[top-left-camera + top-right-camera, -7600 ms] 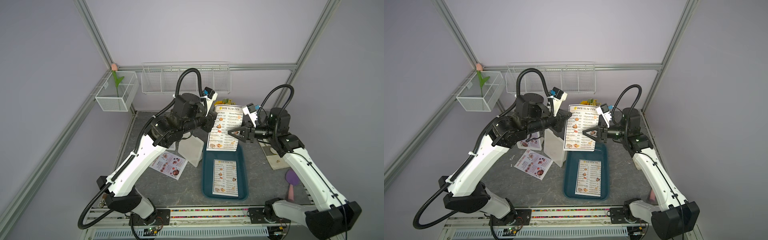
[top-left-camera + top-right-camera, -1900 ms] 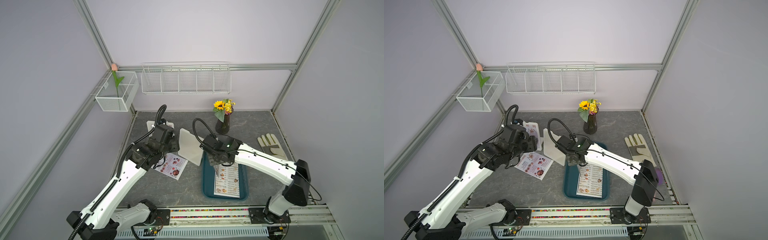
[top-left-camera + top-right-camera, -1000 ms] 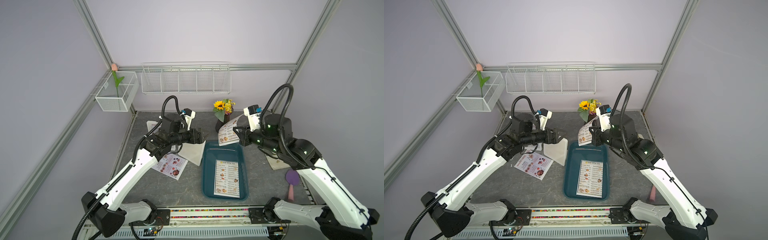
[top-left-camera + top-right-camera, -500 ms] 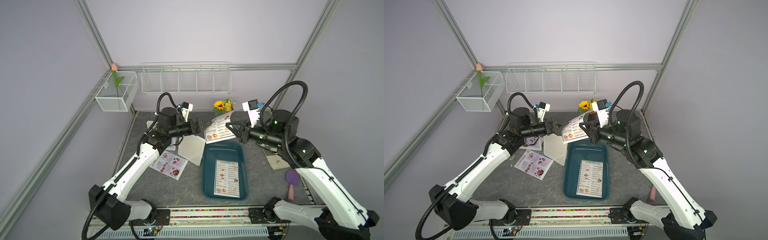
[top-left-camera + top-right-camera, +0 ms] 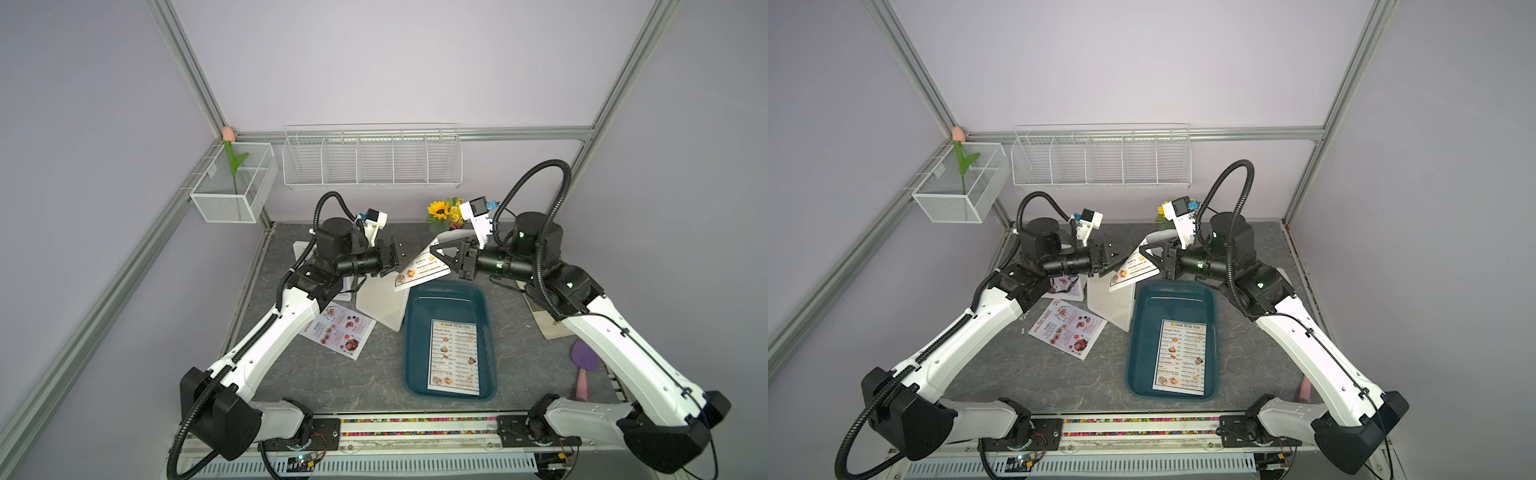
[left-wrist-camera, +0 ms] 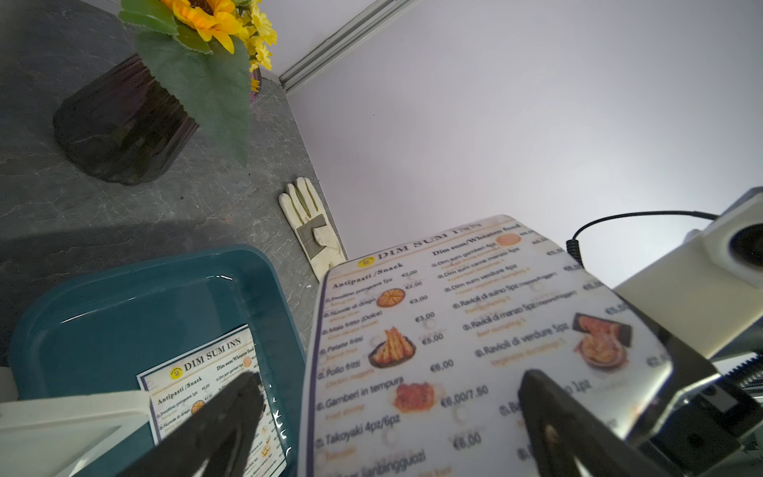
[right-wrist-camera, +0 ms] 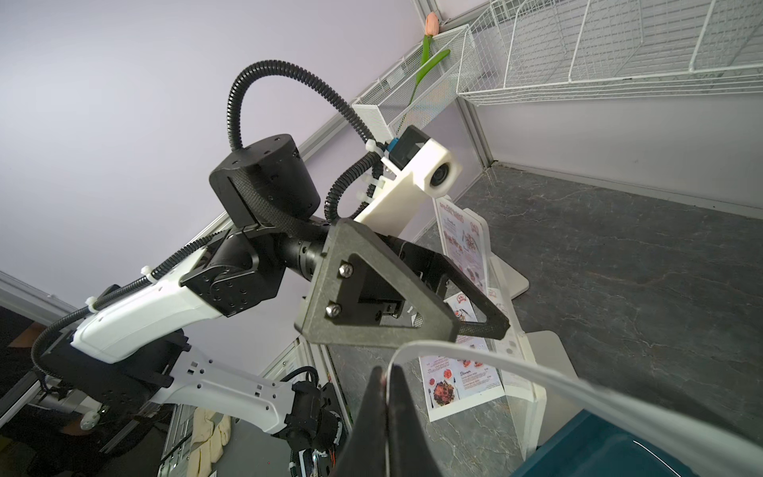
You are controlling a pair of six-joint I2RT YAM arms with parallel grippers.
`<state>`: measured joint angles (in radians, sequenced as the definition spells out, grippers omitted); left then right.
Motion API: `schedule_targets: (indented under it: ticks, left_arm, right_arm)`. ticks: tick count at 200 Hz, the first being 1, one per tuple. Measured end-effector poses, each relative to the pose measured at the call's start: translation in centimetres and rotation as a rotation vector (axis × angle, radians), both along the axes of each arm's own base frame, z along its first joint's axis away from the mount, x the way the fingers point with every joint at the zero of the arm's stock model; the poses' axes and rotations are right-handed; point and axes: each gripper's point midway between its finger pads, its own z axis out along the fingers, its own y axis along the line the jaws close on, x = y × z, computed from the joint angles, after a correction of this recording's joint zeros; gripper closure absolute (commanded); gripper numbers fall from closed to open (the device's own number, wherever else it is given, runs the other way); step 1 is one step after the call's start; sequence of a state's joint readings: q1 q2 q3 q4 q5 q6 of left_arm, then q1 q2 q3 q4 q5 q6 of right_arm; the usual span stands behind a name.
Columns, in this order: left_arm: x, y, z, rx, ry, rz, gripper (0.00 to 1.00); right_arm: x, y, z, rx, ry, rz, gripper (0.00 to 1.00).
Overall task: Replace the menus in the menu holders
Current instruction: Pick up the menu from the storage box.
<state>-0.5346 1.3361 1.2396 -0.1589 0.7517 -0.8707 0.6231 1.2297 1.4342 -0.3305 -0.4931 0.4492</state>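
Surroundings: teal tray (image 5: 415, 332) holding one DIM SUM INN menu (image 5: 454, 357), a white menu holder (image 5: 380, 307) just beside its left wall, SPECIAL MENU sheet (image 5: 337, 330) flat on the table, sunflower vase (image 5: 440, 212) behind. Second DIM SUM INN sheet (image 5: 422, 268): aloft over the tray's far edge, pinched by the right gripper (image 5: 436, 253). Its long axis slopes down toward the spread-jawed left gripper (image 5: 397, 257), print upward.

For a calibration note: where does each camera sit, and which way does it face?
Top views: high at the front, looking down at the grey table; left arm and right arm show.
Left wrist: behind the left tool, facing the white paper menu held by the right tool; its open black fingers show.
Right wrist: behind the right tool, facing the left arm; its shut fingers show.
Shared: all see the menu and dark teal plastic tray.
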Motion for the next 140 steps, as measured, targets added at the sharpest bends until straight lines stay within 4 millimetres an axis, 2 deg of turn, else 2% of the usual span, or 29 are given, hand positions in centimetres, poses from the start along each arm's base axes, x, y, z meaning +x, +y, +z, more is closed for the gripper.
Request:
schedule_targets:
  ticks: [24, 54, 74, 113, 140]
  left_arm:
    - [0.7, 0.8, -1.1, 0.014, 0.042, 0.03, 0.01]
    - [2.0, 1.9, -1.1, -0.026, 0.113, 0.058, 0.01]
    - [2.6, 1.6, -1.2, -0.07, 0.182, 0.038, 0.01]
    - [3.3, 1.0, -3.0, -0.094, 0.33, -0.001, 0.01]
    - [3.6, 1.3, -2.6, -0.121, 0.365, -0.006, 0.01]
  right_arm:
    - [0.0, 0.0, 0.0, -0.001, -0.002, 0.003, 0.93]
    - [0.2, 0.5, 0.1, 0.008, -0.014, 0.02, 0.93]
    - [0.6, 1.0, -0.1, 0.011, -0.016, 0.032, 0.93]
    - [1.4, 1.7, -0.5, 0.016, -0.02, 0.041, 0.93]
    - [1.7, 2.3, -0.5, 0.022, -0.023, 0.062, 0.93]
